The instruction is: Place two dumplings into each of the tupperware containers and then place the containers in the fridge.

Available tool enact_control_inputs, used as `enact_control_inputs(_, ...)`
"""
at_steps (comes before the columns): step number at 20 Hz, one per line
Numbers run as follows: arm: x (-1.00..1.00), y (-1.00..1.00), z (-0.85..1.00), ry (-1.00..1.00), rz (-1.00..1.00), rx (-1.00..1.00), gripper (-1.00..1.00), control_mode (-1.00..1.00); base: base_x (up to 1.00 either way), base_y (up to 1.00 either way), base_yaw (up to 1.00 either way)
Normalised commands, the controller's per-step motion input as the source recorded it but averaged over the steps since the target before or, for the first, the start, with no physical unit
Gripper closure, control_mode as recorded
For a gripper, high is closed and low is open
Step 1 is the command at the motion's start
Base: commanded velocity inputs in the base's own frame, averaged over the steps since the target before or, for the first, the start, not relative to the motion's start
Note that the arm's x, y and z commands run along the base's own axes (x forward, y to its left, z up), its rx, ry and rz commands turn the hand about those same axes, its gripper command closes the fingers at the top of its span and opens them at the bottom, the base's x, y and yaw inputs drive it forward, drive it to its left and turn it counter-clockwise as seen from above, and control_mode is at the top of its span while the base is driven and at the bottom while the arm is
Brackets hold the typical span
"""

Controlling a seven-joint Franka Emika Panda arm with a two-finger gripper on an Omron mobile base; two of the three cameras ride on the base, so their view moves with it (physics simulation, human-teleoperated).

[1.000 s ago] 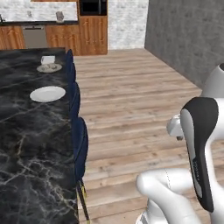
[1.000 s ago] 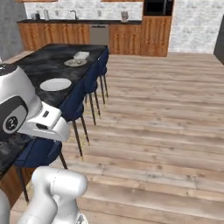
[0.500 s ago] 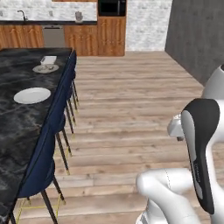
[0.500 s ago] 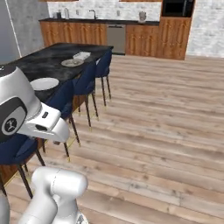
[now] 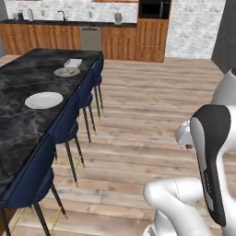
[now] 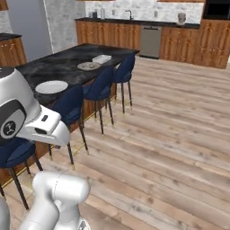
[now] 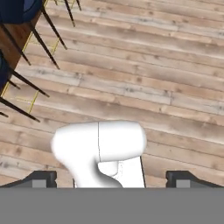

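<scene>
Fingers (image 7: 112, 179) wide apart, empty, over plank floor (image 7: 166, 65). Blue chairs (image 5: 69, 122) line the dark worktop (image 5: 18, 101); white plate (image 5: 44, 100), grey plate (image 5: 67, 72), tupperware container (image 5: 73, 62) on it.

So there's a long black marble island counter (image 5: 18, 110) with white veining, and a row of navy blue stools (image 5: 69, 126) tucked along its floor-side edge. Sitting right on it are a round white plate (image 5: 44, 100) nearer the camera, a round grey plate (image 5: 67, 72) further along, and a pale tupperware container (image 5: 73, 62) just past the grey one. Can't tell if anything's on the plates from here.
</scene>
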Motion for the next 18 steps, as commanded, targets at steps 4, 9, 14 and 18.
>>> enact_control_inputs(4, 0.0, 0.0, 0.0, 0.0, 0.0, 0.0, -1.0, 1.0, 0.7, -0.95, 0.24)
enact_control_inputs(9, 0.0, 0.0, 0.0, 0.0, 0.0, 0.0, -1.0, 1.0, 0.74, -0.92, 0.25)
enact_control_inputs(14, 0.0, 0.0, 0.0, 0.0, 0.0, 0.0, -1.0, 1.0, 0.56, -0.93, 0.26)
enact_control_inputs(18, 0.0, 0.0, 0.0, 0.0, 0.0, 0.0, -1.0, 1.0, 0.54, -0.89, 0.3)
